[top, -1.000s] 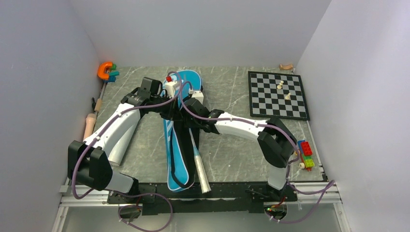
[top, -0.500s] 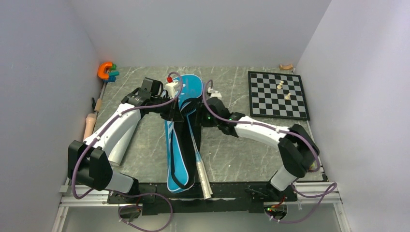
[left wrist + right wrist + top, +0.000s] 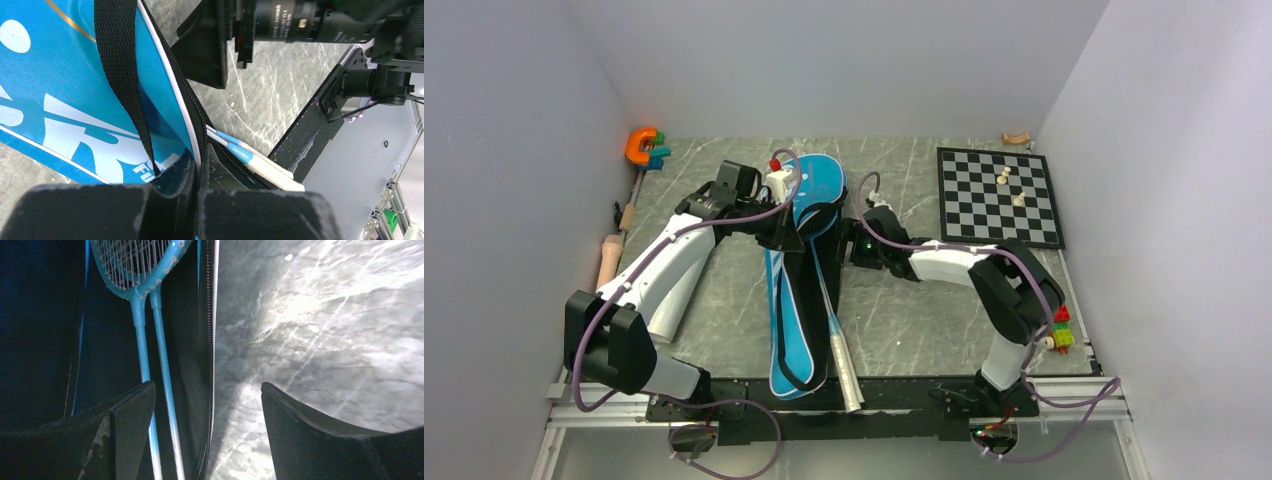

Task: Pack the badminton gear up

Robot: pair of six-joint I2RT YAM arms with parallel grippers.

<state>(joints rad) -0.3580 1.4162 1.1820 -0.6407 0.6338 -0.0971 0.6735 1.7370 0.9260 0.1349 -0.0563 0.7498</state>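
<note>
Grey marbled tabletop (image 3: 904, 320) is bearing a long blue racket-shaped fabric bag (image 3: 789, 340) lying near-to-far, left gripper (image 3: 197, 200) clamping its zipper rim, right gripper (image 3: 205, 390) straddling the bag's right rim, fingers apart.

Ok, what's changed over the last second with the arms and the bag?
The right gripper drew back from over the blue SPORT bag to its right edge and opened; it holds nothing. The left gripper stays shut on the bag's zipper edge; bag and rackets have shifted slightly.
</note>
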